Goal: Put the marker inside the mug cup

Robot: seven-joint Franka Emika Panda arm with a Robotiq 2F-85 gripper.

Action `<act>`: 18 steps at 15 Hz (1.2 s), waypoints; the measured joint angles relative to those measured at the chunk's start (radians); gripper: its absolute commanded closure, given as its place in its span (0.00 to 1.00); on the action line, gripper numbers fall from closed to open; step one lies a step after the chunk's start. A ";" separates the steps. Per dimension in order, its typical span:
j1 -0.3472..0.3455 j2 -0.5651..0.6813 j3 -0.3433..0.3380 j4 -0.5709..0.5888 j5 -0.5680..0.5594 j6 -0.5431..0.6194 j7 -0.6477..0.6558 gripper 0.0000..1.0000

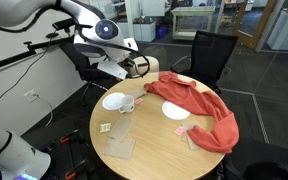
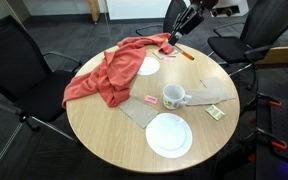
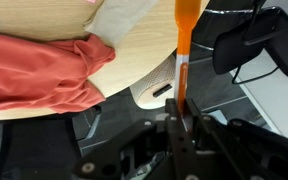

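Observation:
My gripper (image 3: 181,104) is shut on the orange marker (image 3: 184,50), which sticks out from between the fingers over the table's edge. In both exterior views the gripper (image 1: 136,67) (image 2: 174,42) hangs above the far rim of the round table, beside the red cloth. The white mug (image 2: 174,96) stands upright with its handle to the side, well away from the gripper. It also shows in an exterior view (image 1: 129,104) next to the white plate. The mug is out of the wrist view.
A red cloth (image 2: 109,75) covers part of the round wooden table (image 2: 104,125). A large white plate (image 2: 169,135), a smaller plate (image 2: 147,67), a pink-white card (image 2: 149,101) and flat brown paper sheets lie on it. Black chairs (image 2: 14,60) stand around.

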 measured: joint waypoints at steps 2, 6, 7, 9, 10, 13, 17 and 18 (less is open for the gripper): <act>-0.047 0.027 0.024 0.013 0.031 -0.052 -0.101 0.88; -0.073 0.051 0.039 0.028 0.042 -0.077 -0.150 0.88; -0.073 0.051 0.042 0.029 0.042 -0.077 -0.150 0.97; -0.078 0.052 0.049 0.031 0.042 -0.077 -0.150 0.97; -0.088 0.052 0.059 0.031 0.043 -0.072 -0.155 0.97; -0.111 0.052 0.083 0.031 0.107 -0.065 -0.258 0.97; -0.130 0.058 0.097 0.016 0.280 -0.068 -0.499 0.97; -0.133 0.061 0.098 0.010 0.312 -0.075 -0.558 0.97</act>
